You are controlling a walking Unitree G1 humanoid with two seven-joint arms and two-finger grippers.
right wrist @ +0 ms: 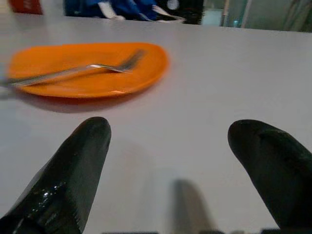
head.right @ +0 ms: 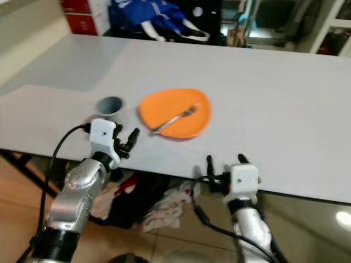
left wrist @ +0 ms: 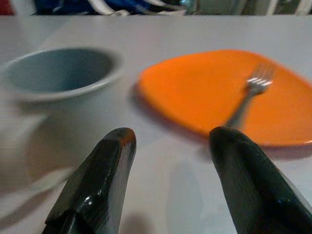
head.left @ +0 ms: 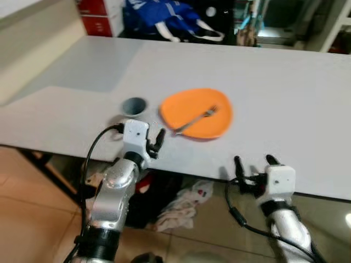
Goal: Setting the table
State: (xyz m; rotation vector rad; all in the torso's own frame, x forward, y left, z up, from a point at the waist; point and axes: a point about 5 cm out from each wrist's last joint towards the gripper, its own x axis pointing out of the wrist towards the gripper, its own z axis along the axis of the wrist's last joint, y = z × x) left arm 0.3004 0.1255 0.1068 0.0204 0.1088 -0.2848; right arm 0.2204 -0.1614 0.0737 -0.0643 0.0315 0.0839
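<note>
An orange plate (head.left: 197, 112) lies on the white table (head.left: 274, 87), with a silver fork (head.left: 194, 120) across it, handle over the near-left rim. A small grey mug (head.left: 133, 106) stands just left of the plate. My left gripper (head.left: 159, 141) is down at the table's front edge, near the plate's near-left rim and just in front of the mug, fingers (left wrist: 105, 170) open and empty. My right gripper (head.left: 255, 164) is at the front edge, right of and nearer than the plate, open with nothing between its fingers (right wrist: 73, 165).
Beyond the table's far edge sit a blue bag (head.left: 164, 16) and red boxes (head.left: 98, 13). Crumpled cloths and bags (head.left: 181, 208) lie on the tiled floor under the table. A low cream ledge (head.left: 27, 33) runs along the left.
</note>
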